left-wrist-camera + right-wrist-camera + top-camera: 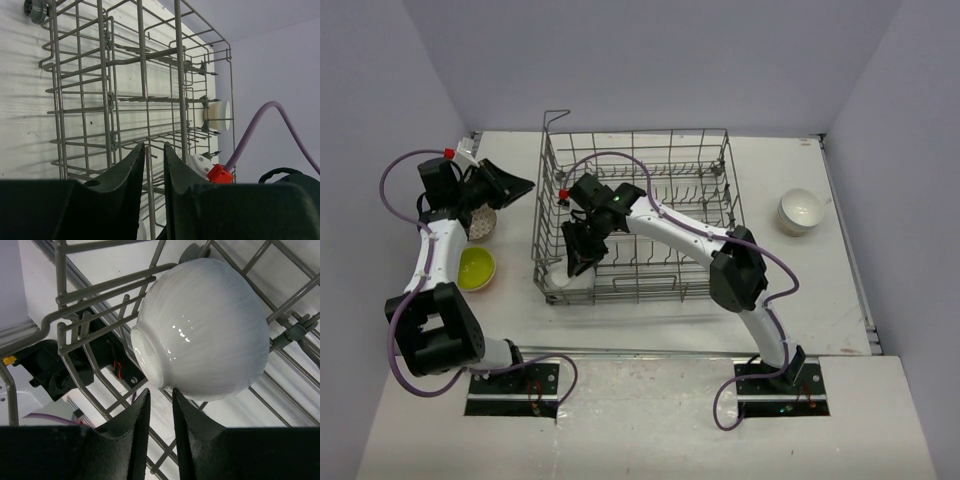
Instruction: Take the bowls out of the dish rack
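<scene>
The glazed white bowl (200, 325) lies tilted in the dish rack (650, 160), lower left corner from above. It looks rigid, slippery and breakable. The right tool (160, 392), narrowly spread and empty, could probably pinch its foot ring.

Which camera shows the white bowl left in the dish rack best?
The right wrist view: the white bowl fills the frame, tipped on its side against the dish rack wires. The top view shows much of it beneath the right gripper. The left wrist view does not clearly show it.
</scene>
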{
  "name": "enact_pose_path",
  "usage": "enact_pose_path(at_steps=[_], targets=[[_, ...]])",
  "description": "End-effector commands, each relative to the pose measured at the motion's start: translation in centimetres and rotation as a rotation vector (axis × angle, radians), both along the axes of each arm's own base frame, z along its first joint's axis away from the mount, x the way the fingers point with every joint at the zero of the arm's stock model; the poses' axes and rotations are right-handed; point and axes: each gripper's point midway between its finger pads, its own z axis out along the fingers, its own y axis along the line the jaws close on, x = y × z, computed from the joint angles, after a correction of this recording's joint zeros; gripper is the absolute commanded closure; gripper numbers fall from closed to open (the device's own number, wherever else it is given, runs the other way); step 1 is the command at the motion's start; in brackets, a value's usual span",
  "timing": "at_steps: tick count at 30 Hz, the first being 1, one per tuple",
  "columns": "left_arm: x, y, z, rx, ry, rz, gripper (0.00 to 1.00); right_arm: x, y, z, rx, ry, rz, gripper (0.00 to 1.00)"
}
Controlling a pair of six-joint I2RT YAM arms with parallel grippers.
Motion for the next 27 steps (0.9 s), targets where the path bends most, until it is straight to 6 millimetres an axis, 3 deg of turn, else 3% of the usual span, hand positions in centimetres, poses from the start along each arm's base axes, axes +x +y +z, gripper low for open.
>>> enact_pose_path(at_steps=[1,18,27], targets=[[-0.2,-0.7,0.7,-0.009,-0.033,-0.030,0.78,0.3,1.5,0.9,0.046,-0.010,0.002,0.75],[-0.5,-0.8,0.3,-0.014,-0.015,-0.032,0.77,1.2,2.8,-1.7,0.027,0.039,-0.002,0.75],[-0.7,-1.3,-0.4,-0.017,0.003,-0.041,0.77,2.7,1.5,-2.9,-0.018,-0.004,-0.026,0.75]])
